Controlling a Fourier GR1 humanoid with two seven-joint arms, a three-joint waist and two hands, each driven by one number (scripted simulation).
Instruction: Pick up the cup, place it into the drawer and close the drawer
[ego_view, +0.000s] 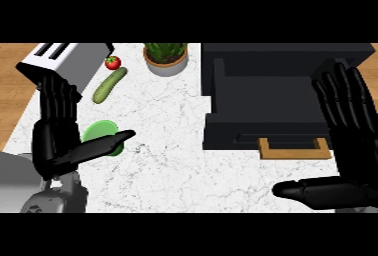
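Left hand (55, 137) is hovering at the cup (100, 131), fingers straight and wide, thumb crossing the cup's near edge. It is holding nothing. The cup is sitting on the counter (170, 165), well apart from the drawer (266, 95), which is standing open. Right hand (343, 190) is resting open at the right edge, fingers up.

Risk: the thumb is crowding the cup and could tip it or push it away before the fingers are curling round it.

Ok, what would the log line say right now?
left robot hand: open, by green cup | cup: on counter, not held | right robot hand: open, resting | drawer: open
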